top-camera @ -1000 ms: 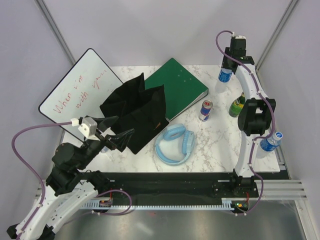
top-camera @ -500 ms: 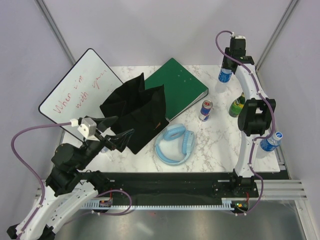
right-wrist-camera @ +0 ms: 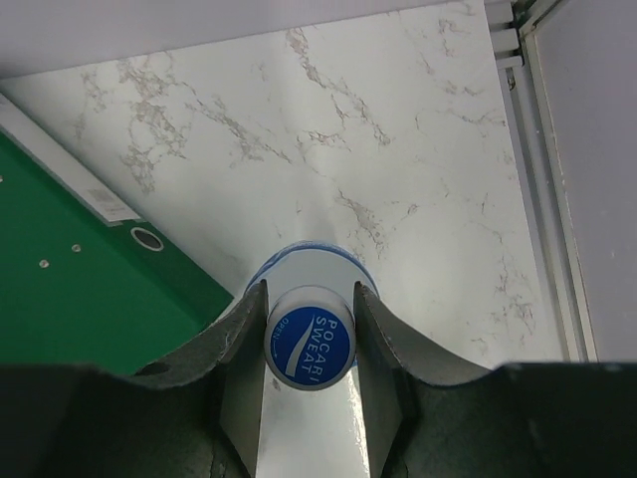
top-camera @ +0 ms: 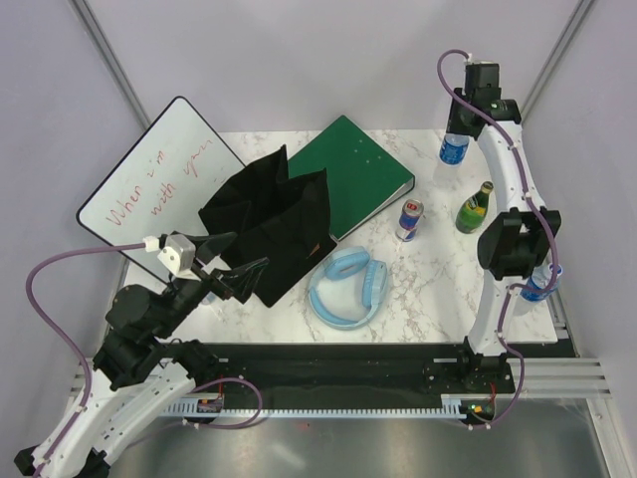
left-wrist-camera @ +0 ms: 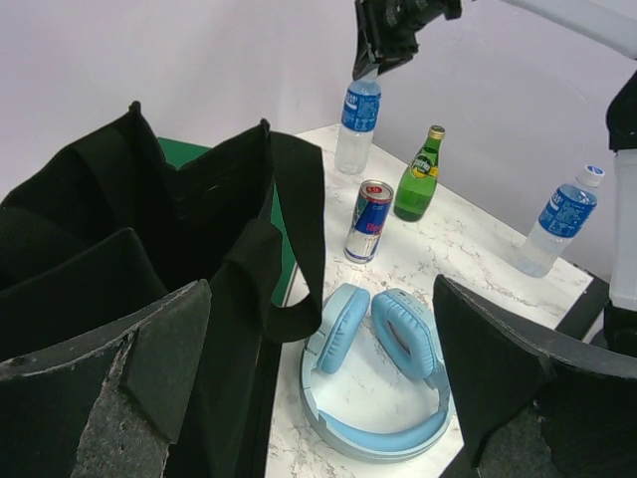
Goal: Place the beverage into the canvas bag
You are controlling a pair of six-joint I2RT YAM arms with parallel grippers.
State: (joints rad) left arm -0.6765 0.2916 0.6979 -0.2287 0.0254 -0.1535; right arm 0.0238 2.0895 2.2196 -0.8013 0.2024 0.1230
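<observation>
I count two blue-labelled bottles, the beverage (top-camera: 454, 151) and a second bottle (left-wrist-camera: 562, 219), plus one green glass bottle (top-camera: 473, 208), one can (top-camera: 409, 220), one headphone set (top-camera: 348, 287), one green binder (top-camera: 363, 174), one whiteboard (top-camera: 159, 179) and one canvas bag (top-camera: 269, 214). In the top view's upper right, my right gripper (right-wrist-camera: 310, 291) pinches the beverage's cap, with the arm stretched far and pointing down. The bag slumps centre-left, well apart. My left gripper (top-camera: 239, 253) gapes wide at its lower-left edge.

Bright, even, diffuse light; shadows on the marble table (top-camera: 428, 289) are soft. The canvas bag (left-wrist-camera: 100, 249) reads as near-featureless black. The water bottle (right-wrist-camera: 311, 344) shows sharply from above.
</observation>
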